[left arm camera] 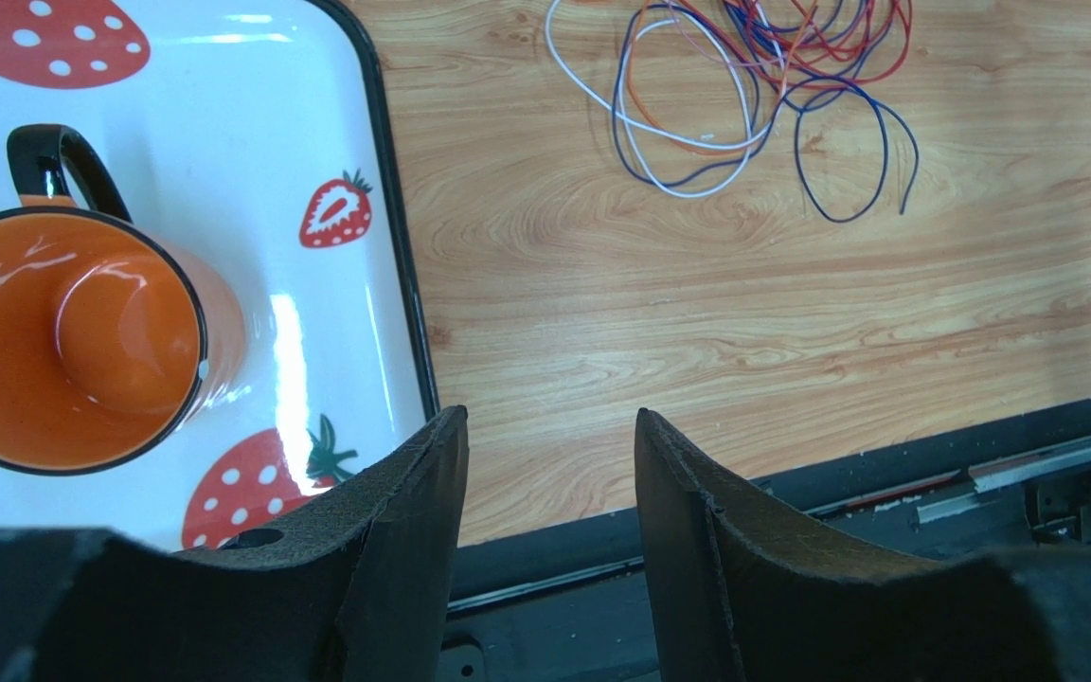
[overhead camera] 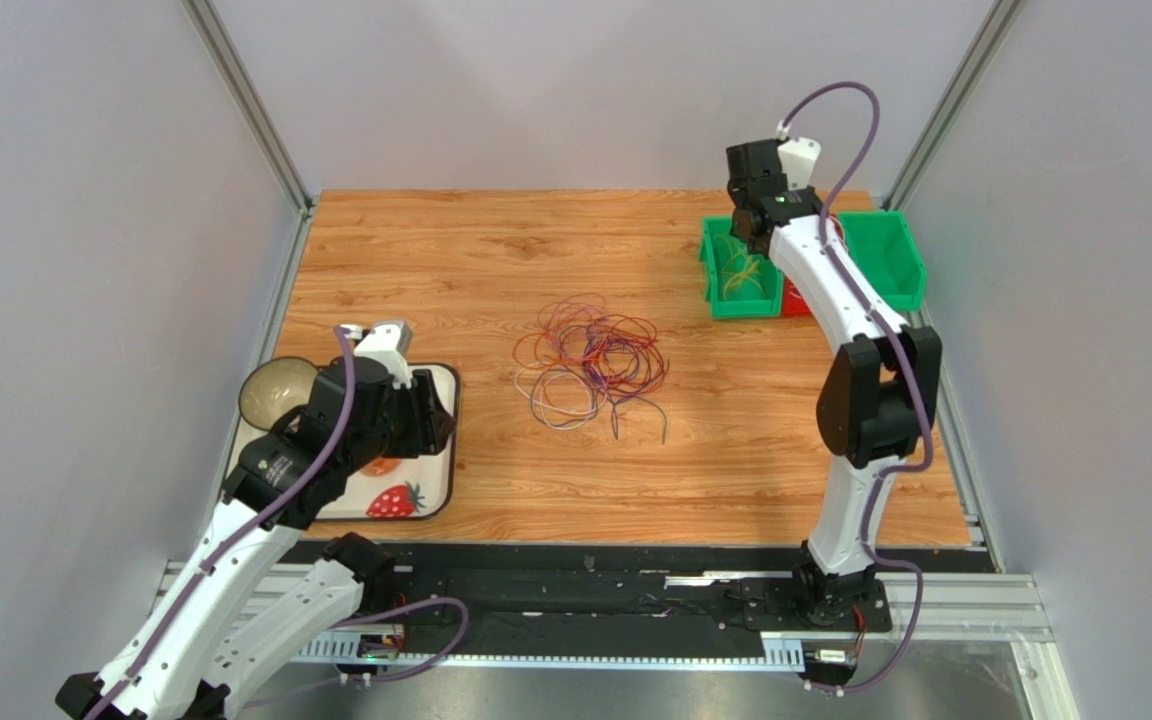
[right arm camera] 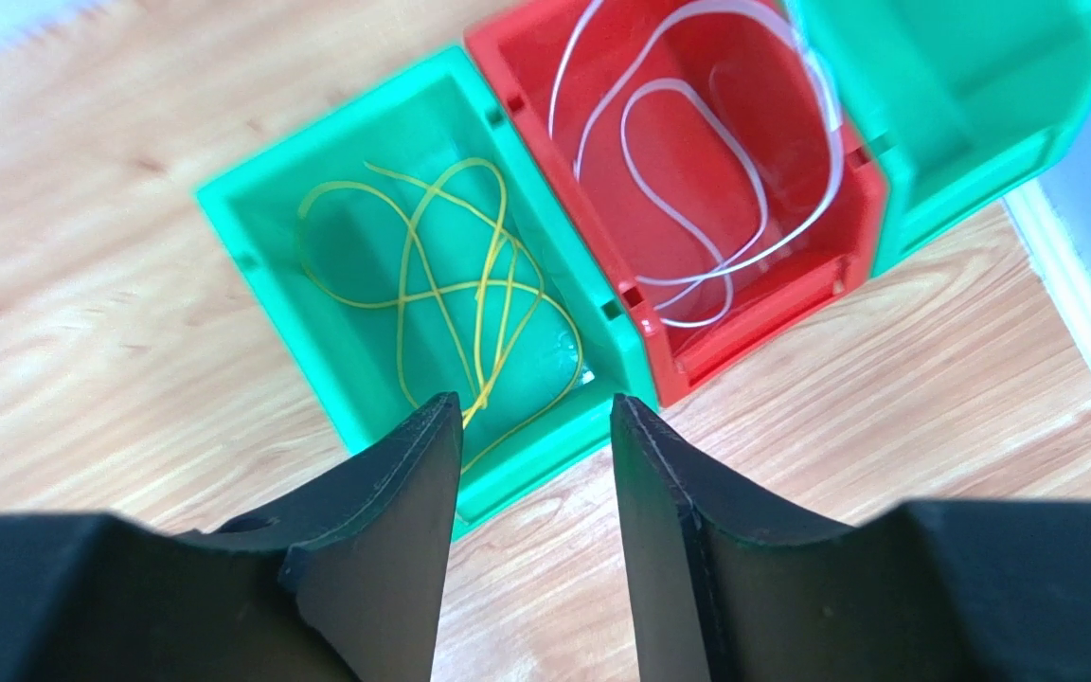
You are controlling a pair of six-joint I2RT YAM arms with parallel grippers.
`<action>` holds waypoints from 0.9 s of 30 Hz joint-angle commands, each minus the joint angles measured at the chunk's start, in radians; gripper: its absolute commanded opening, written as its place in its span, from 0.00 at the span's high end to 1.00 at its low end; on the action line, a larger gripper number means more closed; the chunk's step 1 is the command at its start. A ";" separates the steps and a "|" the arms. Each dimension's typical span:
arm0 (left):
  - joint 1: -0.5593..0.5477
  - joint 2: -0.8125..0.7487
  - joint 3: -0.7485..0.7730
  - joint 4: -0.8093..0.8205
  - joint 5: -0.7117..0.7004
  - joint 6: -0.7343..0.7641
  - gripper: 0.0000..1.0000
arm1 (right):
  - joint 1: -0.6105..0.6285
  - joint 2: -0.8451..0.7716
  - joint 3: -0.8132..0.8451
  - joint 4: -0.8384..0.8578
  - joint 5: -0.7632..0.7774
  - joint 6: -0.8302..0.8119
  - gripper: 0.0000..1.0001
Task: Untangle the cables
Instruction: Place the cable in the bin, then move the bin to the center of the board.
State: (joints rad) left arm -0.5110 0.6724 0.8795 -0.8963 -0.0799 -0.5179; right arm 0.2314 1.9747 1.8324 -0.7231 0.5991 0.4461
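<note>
Right tool (right arm camera: 530, 412) fills the foreground of its wrist view, jaws apart with nothing between them, poised over a green bin (right arm camera: 338, 121) at the far right of the desk (overhead camera: 462, 255). One yellow cable (right arm camera: 430, 291) lies looped in that bin and a white cable (right arm camera: 708, 178) in the red bin (right arm camera: 772, 299) touching it, so the bins seem meant for sorting freed cables by colour. The other cables (overhead camera: 593, 360), red, purple, white and dark loops, sit tangled mid-desk, well apart from both arms; most of the job looks undone. Left tool (left arm camera: 549, 419) hangs parted and empty above the edge of a tray (left arm camera: 402, 242) holding an orange mug (left arm camera: 68, 341), probably parked clear of the pile.
</note>
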 commanded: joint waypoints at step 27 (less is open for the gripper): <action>-0.003 -0.033 -0.005 0.034 0.028 0.015 0.44 | -0.259 0.029 -0.042 0.062 -0.440 -0.040 0.54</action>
State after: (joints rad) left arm -0.5110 0.6456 0.8780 -0.8925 -0.0608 -0.5175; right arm 0.0013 1.9583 1.6989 -0.6735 0.1917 0.4591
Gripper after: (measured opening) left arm 0.555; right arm 0.409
